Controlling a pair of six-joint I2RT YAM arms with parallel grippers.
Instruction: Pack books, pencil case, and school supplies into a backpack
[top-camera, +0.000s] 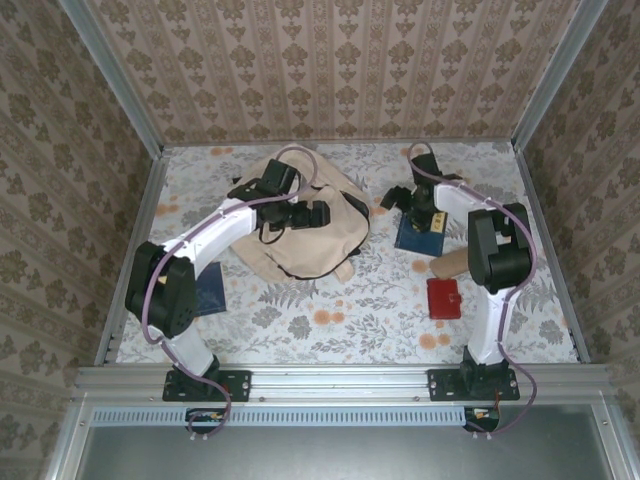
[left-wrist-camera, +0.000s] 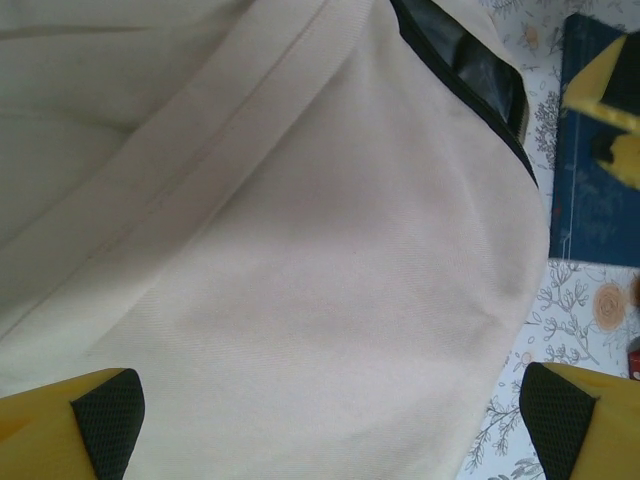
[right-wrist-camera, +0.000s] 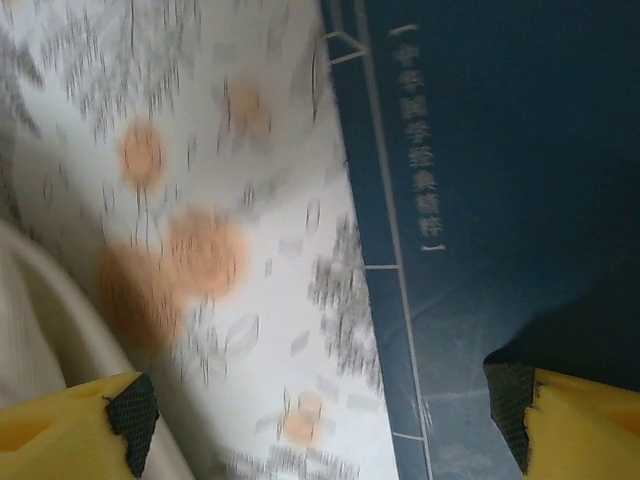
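Nearest the bases, the red pouch (top-camera: 443, 297) lay on the table (top-camera: 330, 305), at 5 o'clock of the blue book (top-camera: 418, 238). The book lay flat, cover up, near the backpack (top-camera: 310, 255) at its 3 o'clock.

The right gripper (right-wrist-camera: 320, 425) hung low over the book's long edge. Its jaws stood wide apart with nothing between them, one finger over the cover and the other over bare cloth.

By its look, the book was thin, light and stiff, with a smooth cover likely to slip. Lying flat, it offered no face to pinch. The long edge, toward 9 o'clock in the right wrist view, appeared the best hold, provided one finger could be worked beneath it.

Farther out, the left gripper (left-wrist-camera: 330, 410) hovered over the backpack, jaws fully spread and holding nothing. The backpack looked soft and slack and would probably sag and fold if lifted. A seam, or the dark rim (left-wrist-camera: 470, 70) at 1 o'clock, would likely give firmer purchase than the plain fabric.
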